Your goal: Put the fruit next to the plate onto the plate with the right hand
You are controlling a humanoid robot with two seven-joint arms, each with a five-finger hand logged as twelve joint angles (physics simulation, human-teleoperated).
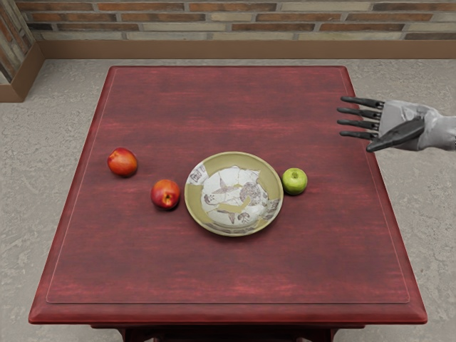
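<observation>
A green apple (294, 181) sits on the red table just right of a round patterned plate (265, 171), almost touching its rim. On the plate's left side lies a red peach-like fruit (165, 194), close to the rim. A second red fruit (122, 162) rests farther left. My right hand (360, 124) hovers at the table's right edge, up and to the right of the green apple, fingers stretched out flat and holding nothing. The left arm does not show.
The dark red table (228, 271) stands on a grey floor, with a brick wall (214, 18) behind it. Nothing stands between the right hand and the green apple.
</observation>
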